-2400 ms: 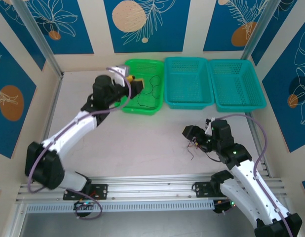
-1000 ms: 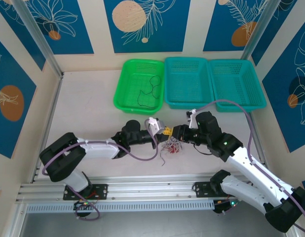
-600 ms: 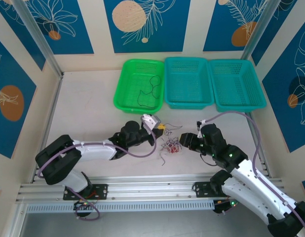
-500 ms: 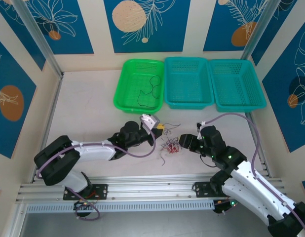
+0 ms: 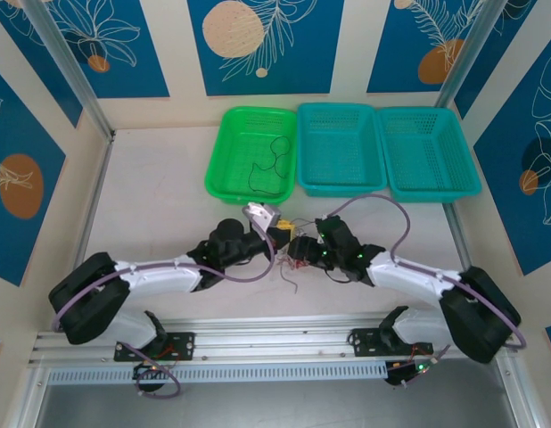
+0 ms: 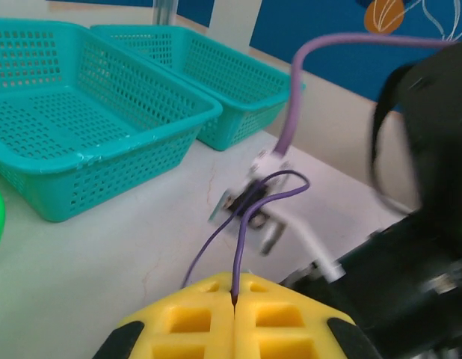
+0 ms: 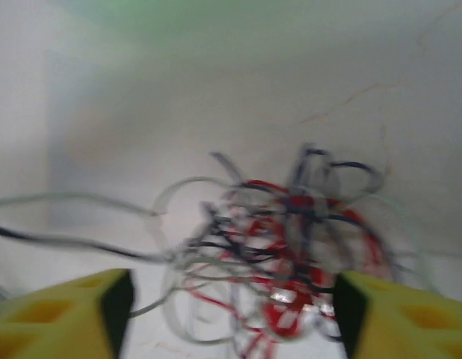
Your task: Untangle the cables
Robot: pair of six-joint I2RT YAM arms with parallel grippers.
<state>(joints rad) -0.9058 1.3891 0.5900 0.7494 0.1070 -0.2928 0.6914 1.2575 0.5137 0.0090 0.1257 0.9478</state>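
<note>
Jaws of the left gripper (image 5: 281, 237) are pressed flat together. In the left wrist view its yellow fingers (image 6: 193, 321) pinch a thin purple strand (image 6: 242, 224), which comes out of the seam between them, loops upward and falls back toward the lower left. The right gripper (image 5: 301, 248) stands open: in its wrist view the two yellow fingers (image 7: 59, 314) sit far apart at the bottom corners, holding nothing.

The pale table (image 5: 151, 205) takes up the middle of the overhead view. Along its upper edge three baskets stand in a row, touching side by side: a green basket (image 5: 220, 165) left of centre, then two teal baskets (image 5: 340, 189) running to the upper right. The left wrist view shows the teal pair (image 6: 104, 127) in its upper left.

Both arms lie low across the lower half of the overhead view. The left arm (image 5: 160, 272) reaches in from the lower left and the right arm (image 5: 409, 276) from the lower right, so that the grippers meet just below centre, very near each other.

The tangle of cables (image 5: 293, 264) lies on the table at that meeting point, just below the two grippers. In the right wrist view this knot (image 7: 291, 239) of red, black and white strands sits blurred in mid-frame, between and just beyond the spread fingers. One black cable (image 5: 271, 169) lies loose inside the green basket, well apart from the tangle.
</note>
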